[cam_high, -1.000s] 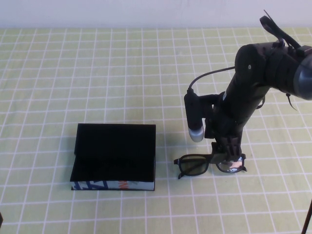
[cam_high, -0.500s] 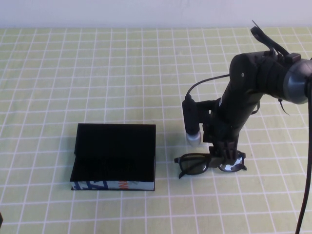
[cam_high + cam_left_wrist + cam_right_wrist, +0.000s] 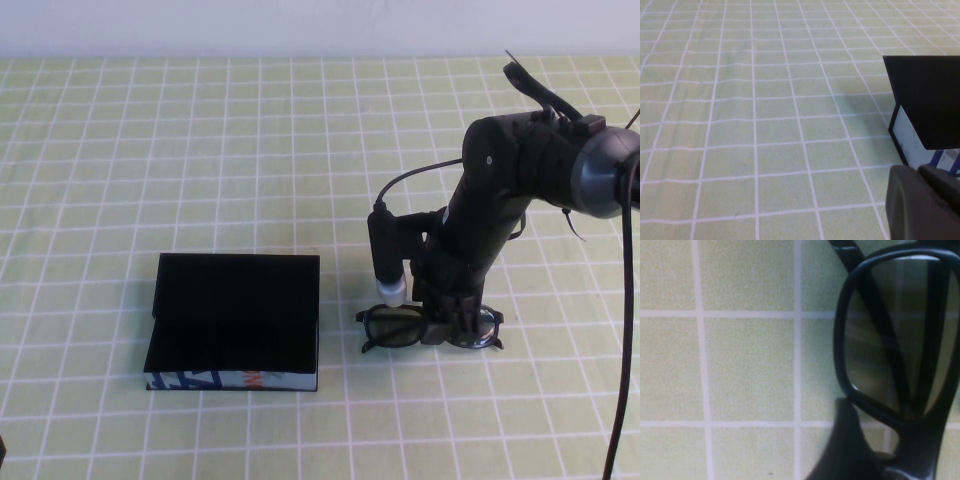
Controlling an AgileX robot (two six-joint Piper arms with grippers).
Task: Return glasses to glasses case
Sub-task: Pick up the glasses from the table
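The glasses (image 3: 395,330), black-framed with dark lenses, lie on the cloth right of the glasses case (image 3: 235,315). The case is a black box whose lid stands open, with a blue, white and orange patterned front. My right gripper (image 3: 450,325) points down onto the middle of the glasses, open, its fingers astride the bridge. In the right wrist view one lens of the glasses (image 3: 880,365) fills most of the right half of the frame. There one finger (image 3: 842,450) stands just beside the frame with a small gap to it. My left gripper (image 3: 920,172) is shut, held above the table.
A green cloth with a white grid (image 3: 200,150) covers the whole table. A cable (image 3: 410,175) loops from the right arm to its wrist camera (image 3: 385,260), which hangs just above the left lens.
My right arm has come down and shifted slightly left, so the gripper now sits low over the bridge of the glasses. The glasses have shifted slightly and the case has stayed put.
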